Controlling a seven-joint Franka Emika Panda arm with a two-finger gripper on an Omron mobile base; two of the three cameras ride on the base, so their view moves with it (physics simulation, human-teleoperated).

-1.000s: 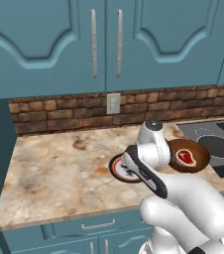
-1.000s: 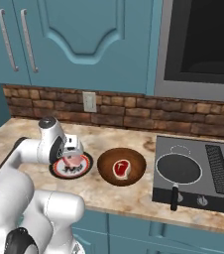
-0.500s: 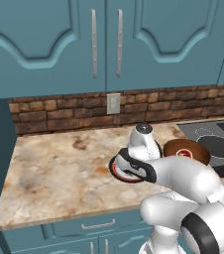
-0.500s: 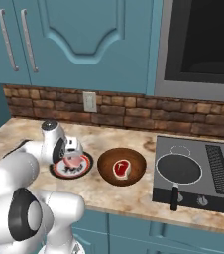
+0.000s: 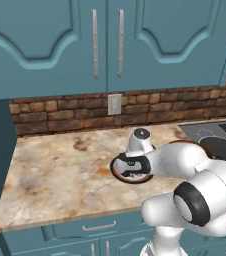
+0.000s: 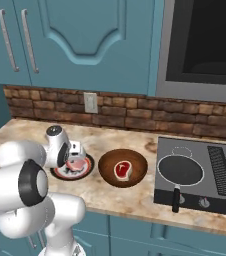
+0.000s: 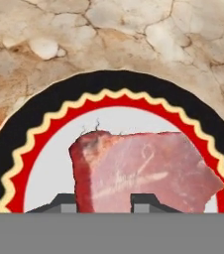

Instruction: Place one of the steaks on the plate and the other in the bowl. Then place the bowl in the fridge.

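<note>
The pale pink steak (image 7: 148, 168) lies low over the white centre of the plate (image 7: 34, 119), whose dark rim and red ring curve around it. My gripper (image 7: 105, 206) is shut on the steak's near edge, one fingertip on each side. From the right base view, the gripper (image 6: 74, 159) hangs right over the plate (image 6: 59, 173) with the pink steak (image 6: 77, 165) under it. The brown wooden bowl (image 6: 105, 161) stands just right of the plate and holds the deep red steak (image 6: 122, 170). My arm covers most of the plate (image 5: 119, 172) in the left base view and hides the bowl.
A black frying pan (image 6: 180, 170) sits on the stove (image 6: 220, 180) to the right of the bowl. A brick backsplash with an outlet (image 5: 114, 104) runs behind the marble counter (image 5: 60, 170). Teal cabinets (image 5: 105, 40) hang above.
The arm has swung left and down over the plate, carrying the pink steak lower onto it. In the left base view the arm now covers the bowl.
</note>
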